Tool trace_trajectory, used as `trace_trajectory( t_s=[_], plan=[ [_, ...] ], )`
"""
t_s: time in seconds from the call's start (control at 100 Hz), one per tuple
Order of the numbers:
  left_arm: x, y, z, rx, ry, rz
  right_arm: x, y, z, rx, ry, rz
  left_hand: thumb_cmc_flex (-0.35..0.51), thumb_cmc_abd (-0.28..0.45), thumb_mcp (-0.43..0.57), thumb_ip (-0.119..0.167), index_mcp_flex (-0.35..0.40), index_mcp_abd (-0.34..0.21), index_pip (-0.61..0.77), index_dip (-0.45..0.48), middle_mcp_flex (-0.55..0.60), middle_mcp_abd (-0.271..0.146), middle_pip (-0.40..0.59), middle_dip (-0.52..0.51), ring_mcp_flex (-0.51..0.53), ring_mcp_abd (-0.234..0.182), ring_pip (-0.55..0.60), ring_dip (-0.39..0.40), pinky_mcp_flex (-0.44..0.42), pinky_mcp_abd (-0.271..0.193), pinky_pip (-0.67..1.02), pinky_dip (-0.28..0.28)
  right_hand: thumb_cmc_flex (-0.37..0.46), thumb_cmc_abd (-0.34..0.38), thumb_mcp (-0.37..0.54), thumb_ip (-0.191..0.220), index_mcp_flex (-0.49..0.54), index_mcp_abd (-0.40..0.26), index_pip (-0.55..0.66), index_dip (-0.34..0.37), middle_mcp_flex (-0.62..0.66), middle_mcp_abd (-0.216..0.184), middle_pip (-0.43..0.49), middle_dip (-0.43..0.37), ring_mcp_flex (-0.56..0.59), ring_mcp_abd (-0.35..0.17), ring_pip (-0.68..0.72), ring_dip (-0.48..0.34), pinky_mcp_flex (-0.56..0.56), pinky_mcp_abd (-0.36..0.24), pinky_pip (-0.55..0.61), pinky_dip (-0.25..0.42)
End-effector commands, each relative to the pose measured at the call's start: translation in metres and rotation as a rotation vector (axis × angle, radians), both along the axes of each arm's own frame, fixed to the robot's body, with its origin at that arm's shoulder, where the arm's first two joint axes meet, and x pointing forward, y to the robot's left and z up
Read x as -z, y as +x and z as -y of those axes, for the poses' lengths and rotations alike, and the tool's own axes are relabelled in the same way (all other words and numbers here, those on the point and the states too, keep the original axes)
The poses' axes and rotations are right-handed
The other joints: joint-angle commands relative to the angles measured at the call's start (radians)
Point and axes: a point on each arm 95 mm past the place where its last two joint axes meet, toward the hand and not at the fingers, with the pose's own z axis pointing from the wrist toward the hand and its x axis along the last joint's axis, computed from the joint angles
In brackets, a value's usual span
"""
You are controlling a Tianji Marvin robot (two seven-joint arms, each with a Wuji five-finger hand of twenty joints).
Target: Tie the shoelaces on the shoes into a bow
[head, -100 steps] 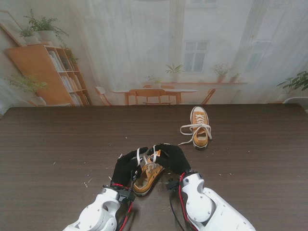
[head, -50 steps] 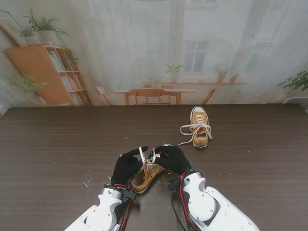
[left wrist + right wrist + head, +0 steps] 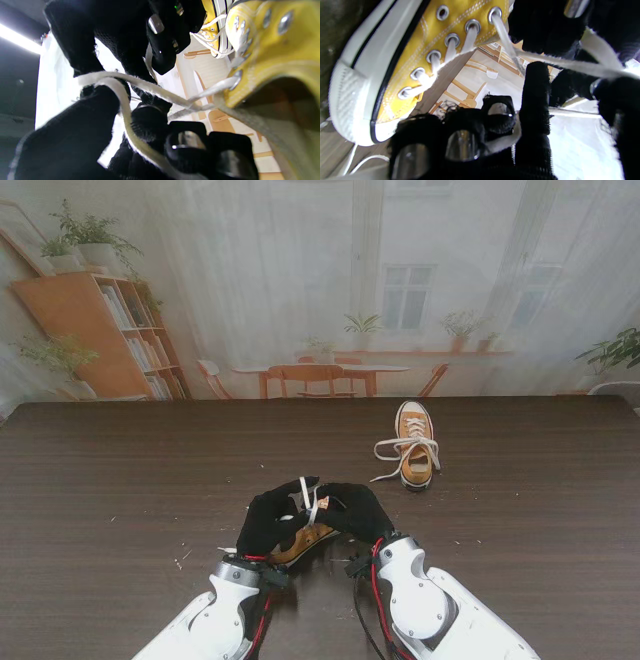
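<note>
The near shoe (image 3: pixel 300 542), a yellow canvas sneaker, is seen lying on the dark worktop (image 3: pixel 120 480) close to the robot, largely covered by the two black-gloved hands that meet over it. The left hand (image 3: pixel 270 520) is closed on a white lace (image 3: pixel 308 498), which is shown in the left wrist view running across its fingers (image 3: pixel 100 100) and back to the top eyelet of that shoe. The right hand (image 3: pixel 355 510) is likewise closed on the lace, a strand being pinched between its fingers (image 3: pixel 535 100) in the right wrist view, where the lace is stretched taut from the eyelets. Short lace ends are seen standing up between the two hands. A second shoe (image 3: pixel 415 442) is placed well apart from the near shoe, farther away and to the right, with its laces (image 3: pixel 395 448) spread loose beside it.
</note>
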Motion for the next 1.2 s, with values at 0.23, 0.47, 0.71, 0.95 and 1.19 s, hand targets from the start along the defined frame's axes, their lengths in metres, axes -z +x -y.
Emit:
trace_trajectory(
  t_s=[0.23, 0.47, 0.71, 0.95, 1.19],
  plan=[
    [0.013, -0.005, -0.009, 0.001, 0.109, 0.013, 0.001, -0.004, 0.000, -0.008, -0.009, -0.009, -0.012, -0.054, 0.030, -0.006, -0.008, -0.153, -0.033, -0.006, 0.068, 0.027, -0.005, -0.016, 0.020, -0.007, 0.015, -0.006, 0.016, -0.078, 0.243, -0.007, -0.010, -0.025, -0.032, -0.025, 0.011, -0.010, 0.021, 0.026, -0.046, 0.003, -0.016, -0.022, 0.017, 0.000, -0.010, -0.027, 0.017, -0.017, 0.241, -0.015],
    [0.007, -0.010, -0.010, 0.022, 0.191, 0.025, 0.002, -0.005, 0.000, -0.003, -0.022, -0.010, -0.032, -0.046, 0.048, 0.009, 0.014, -0.163, -0.025, -0.003, 0.066, -0.003, 0.002, -0.013, 0.021, -0.032, 0.016, -0.006, 0.017, -0.103, 0.243, -0.010, 0.037, -0.074, -0.003, -0.023, 0.043, 0.000, 0.042, 0.056, -0.106, 0.012, -0.040, -0.043, 0.016, 0.018, -0.059, -0.061, 0.012, -0.003, 0.201, -0.037],
    [0.003, -0.013, -0.009, 0.028, 0.224, 0.027, 0.000, -0.005, 0.000, -0.006, -0.033, 0.003, -0.031, -0.039, 0.059, 0.017, 0.011, -0.160, -0.025, -0.003, 0.066, -0.006, 0.005, -0.011, 0.021, -0.041, 0.019, -0.005, 0.017, -0.111, 0.246, -0.010, 0.065, -0.111, 0.020, -0.023, 0.076, 0.004, 0.066, 0.090, -0.114, 0.003, -0.033, -0.053, 0.017, 0.012, -0.066, -0.074, 0.011, 0.001, 0.190, -0.045],
    [-0.006, -0.017, -0.007, 0.007, 0.301, 0.036, -0.001, -0.006, 0.002, -0.015, -0.043, 0.011, -0.038, -0.028, 0.057, 0.021, 0.006, -0.155, -0.028, -0.004, 0.065, -0.020, 0.004, -0.011, 0.021, -0.054, 0.019, -0.006, 0.018, -0.124, 0.246, -0.012, 0.047, -0.109, 0.018, -0.027, 0.089, -0.004, 0.063, 0.109, -0.129, 0.008, -0.042, -0.061, 0.016, 0.020, -0.089, -0.088, 0.007, 0.008, 0.169, -0.054],
    [-0.011, -0.021, -0.003, -0.010, 0.326, 0.042, -0.001, -0.006, 0.005, -0.030, -0.067, 0.010, -0.038, -0.022, 0.052, 0.024, 0.002, -0.155, -0.030, -0.004, 0.065, -0.024, 0.003, -0.010, 0.021, -0.059, 0.019, -0.006, 0.018, -0.129, 0.247, -0.013, 0.040, -0.104, 0.010, -0.028, 0.104, -0.007, 0.061, 0.124, -0.143, 0.012, -0.055, -0.069, 0.016, 0.030, -0.121, -0.107, 0.003, 0.025, 0.139, -0.065]
  ],
)
